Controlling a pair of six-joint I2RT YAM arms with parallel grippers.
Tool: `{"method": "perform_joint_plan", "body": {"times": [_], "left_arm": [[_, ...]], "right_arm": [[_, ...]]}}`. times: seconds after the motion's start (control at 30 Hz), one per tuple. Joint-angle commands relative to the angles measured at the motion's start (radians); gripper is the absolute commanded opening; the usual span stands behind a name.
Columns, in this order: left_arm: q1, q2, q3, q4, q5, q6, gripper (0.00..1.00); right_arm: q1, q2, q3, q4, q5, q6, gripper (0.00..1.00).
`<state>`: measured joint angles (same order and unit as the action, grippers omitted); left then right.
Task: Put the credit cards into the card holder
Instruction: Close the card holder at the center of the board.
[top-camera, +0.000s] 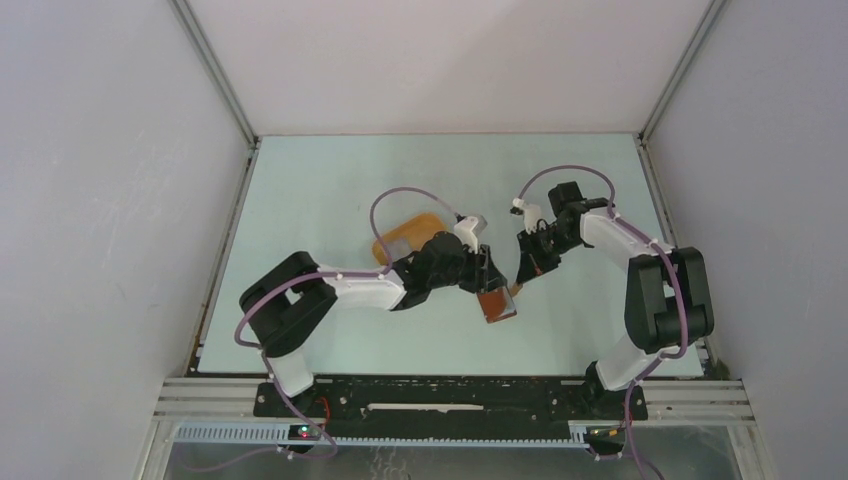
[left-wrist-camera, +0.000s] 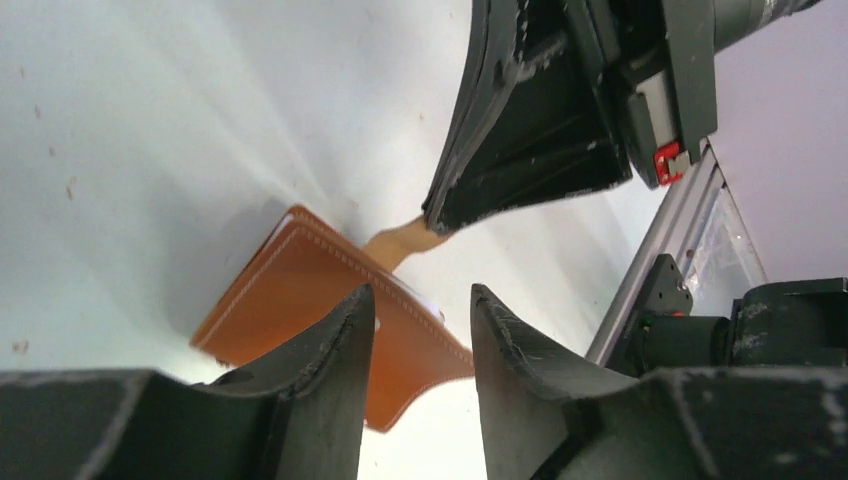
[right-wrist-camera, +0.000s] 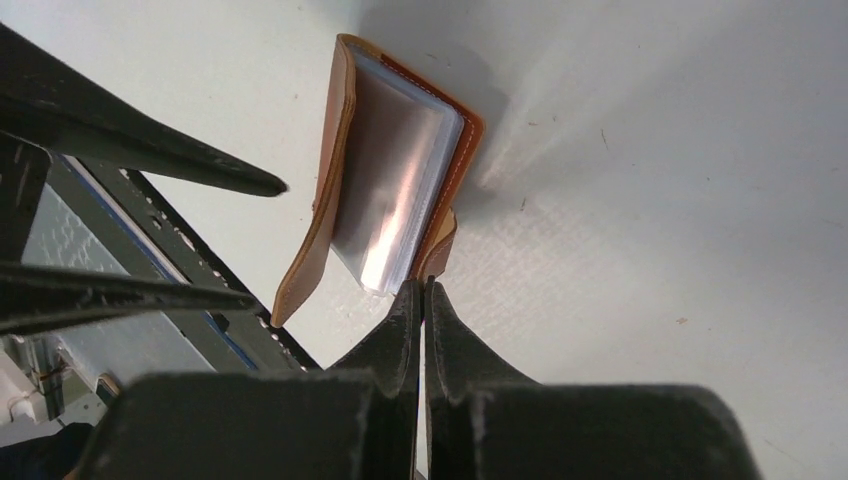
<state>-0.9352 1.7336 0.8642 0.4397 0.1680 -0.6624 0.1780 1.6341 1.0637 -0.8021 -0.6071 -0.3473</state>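
Observation:
The card holder (top-camera: 497, 305), a reddish-brown wallet, rests on the table between the two arms. In the right wrist view the card holder (right-wrist-camera: 345, 150) stands partly open, with pale shiny leaves (right-wrist-camera: 395, 185) inside. I cannot tell whether these are credit cards; a loose, pale grey card-like piece shows on the orange-yellow tray. My right gripper (right-wrist-camera: 422, 283) is shut on the holder's small brown tab (right-wrist-camera: 440, 250). My left gripper (left-wrist-camera: 420, 292) hovers open just before the holder's brown cover (left-wrist-camera: 290, 295), with nothing between its fingers. From above, the left gripper (top-camera: 488, 272) and right gripper (top-camera: 524, 272) nearly meet over the holder.
An orange-yellow oval tray (top-camera: 403, 233) lies behind the left arm, partly hidden by it. The table's near edge with its metal rail (top-camera: 450, 385) runs close below the holder. White walls close off the table on the other sides.

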Motion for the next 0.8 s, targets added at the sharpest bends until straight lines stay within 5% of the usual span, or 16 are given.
{"method": "perform_joint_plan", "body": {"times": [0.0,0.43,0.77], "left_arm": [[0.006,0.074,0.110,-0.046,0.007,0.103,0.46],[0.000,0.196,0.125,0.045,0.016,0.027,0.46],[0.002,0.250,0.128,-0.004,0.005,-0.022,0.30]], "right_arm": [[-0.004,0.012,0.042,-0.027,-0.061,-0.024,0.00],[-0.005,0.061,0.066,-0.038,-0.105,-0.002,0.00],[-0.014,0.073,0.069,0.000,-0.070,0.039,0.00]]}}
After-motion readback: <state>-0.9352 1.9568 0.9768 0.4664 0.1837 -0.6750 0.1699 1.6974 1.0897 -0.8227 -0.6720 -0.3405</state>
